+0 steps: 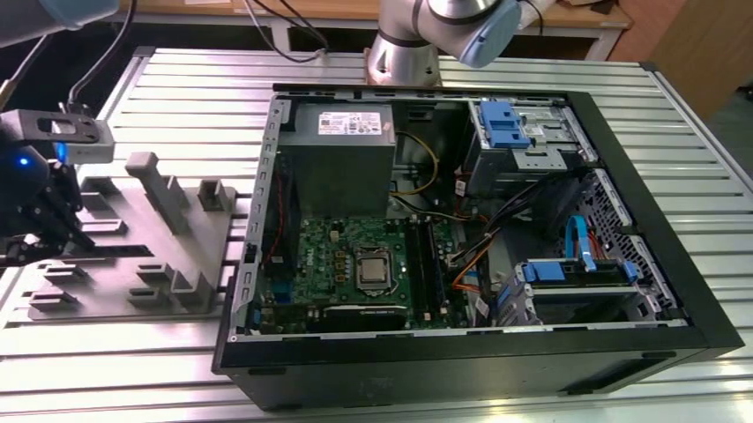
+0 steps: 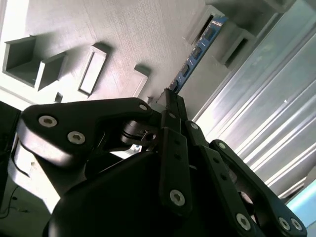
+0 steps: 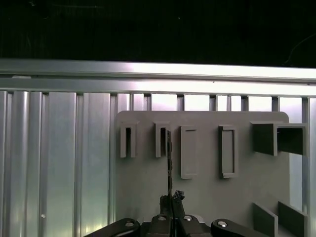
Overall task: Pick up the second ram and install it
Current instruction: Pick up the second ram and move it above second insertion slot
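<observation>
I am working over a ribbed aluminium table [image 1: 176, 79], its slats bright and glossy. The biggest thing on it is an open black computer case [image 1: 471, 361], lying on its side at the exterior view's right. Inside it are one square green motherboard [image 1: 317, 264], one plain grey power supply [image 1: 341, 150] and a tangle of blue and orange cables [image 1: 471, 269].

Just beside the case, at the exterior view's left, lies one matte grey tray [image 1: 118, 264] with moulded pockets and blocks. A tall post [image 1: 151, 189] rises from the tray, between the claw [image 1: 53, 231] and the case.

In the first wrist view I count two forked holders [image 3: 127, 140] and two longer rectangular frames [image 3: 227, 150] in a row on the tray [image 3: 143, 187].

The claw [image 2: 170, 98] is black, jointed and bolted. Its fingers are drawn together on the near end of the memory stick [image 2: 197, 52]. The stick is thin and flat, with a row of dark chips. It reaches away from the claw [image 3: 171, 200] over the tray [image 2: 128, 44]. In the first wrist view the stick [image 3: 169, 163] shows edge-on and its far end meets the second forked holder. I cannot tell whether it is lifted clear.
</observation>
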Controlling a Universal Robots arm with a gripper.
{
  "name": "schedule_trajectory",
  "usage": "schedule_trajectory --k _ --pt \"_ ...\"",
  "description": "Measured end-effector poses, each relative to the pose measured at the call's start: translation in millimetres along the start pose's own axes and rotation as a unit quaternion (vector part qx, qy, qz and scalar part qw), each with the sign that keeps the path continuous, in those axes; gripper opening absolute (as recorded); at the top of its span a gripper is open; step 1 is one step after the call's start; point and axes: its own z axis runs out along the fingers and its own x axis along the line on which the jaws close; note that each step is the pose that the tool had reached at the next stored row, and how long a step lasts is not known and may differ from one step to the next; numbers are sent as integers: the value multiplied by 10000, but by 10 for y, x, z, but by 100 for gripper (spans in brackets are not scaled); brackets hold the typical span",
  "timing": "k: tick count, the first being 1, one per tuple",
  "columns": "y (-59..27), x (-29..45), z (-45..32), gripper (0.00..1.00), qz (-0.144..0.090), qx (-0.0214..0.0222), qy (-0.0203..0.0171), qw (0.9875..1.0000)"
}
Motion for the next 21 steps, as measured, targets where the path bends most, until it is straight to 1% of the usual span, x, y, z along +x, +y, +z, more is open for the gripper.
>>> schedule_trajectory --k 10,14,21 --pt "2 -14 -207 8 0 0 -9 10000" --pt "2 -19 -276 8 0 0 -15 10000" --pt "4 -33 -478 8 0 0 -34 10000"
